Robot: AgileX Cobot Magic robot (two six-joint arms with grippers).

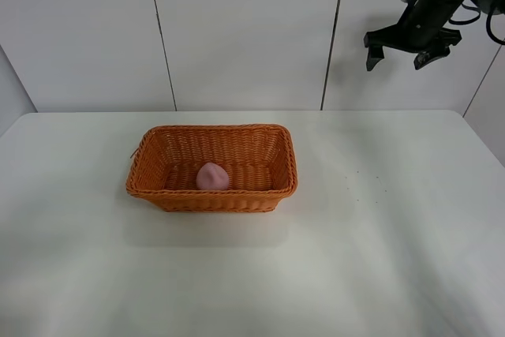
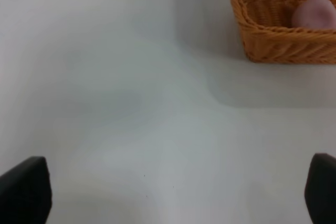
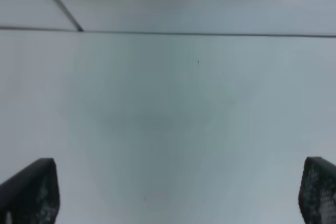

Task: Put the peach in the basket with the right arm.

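Note:
The pale pink peach (image 1: pixel 212 177) lies inside the orange-brown wicker basket (image 1: pixel 162 162), near its front wall; the left wrist view shows the peach (image 2: pixel 315 12) over the basket's rim (image 2: pixel 273 32). My right gripper (image 1: pixel 402 56) hangs high at the upper right, far from the basket, open and empty, with fingertips (image 3: pixel 31 192) spread wide over bare table. My left gripper (image 2: pixel 173 195) is open too, its fingertips (image 2: pixel 26 190) wide apart above the table beside the basket; its arm is out of the exterior view.
A white table (image 1: pixel 379 258) carries the basket at its middle. White wall panels (image 1: pixel 245 29) with dark seams stand behind it. A few tiny dark specks (image 1: pixel 364 187) mark the table right of the basket.

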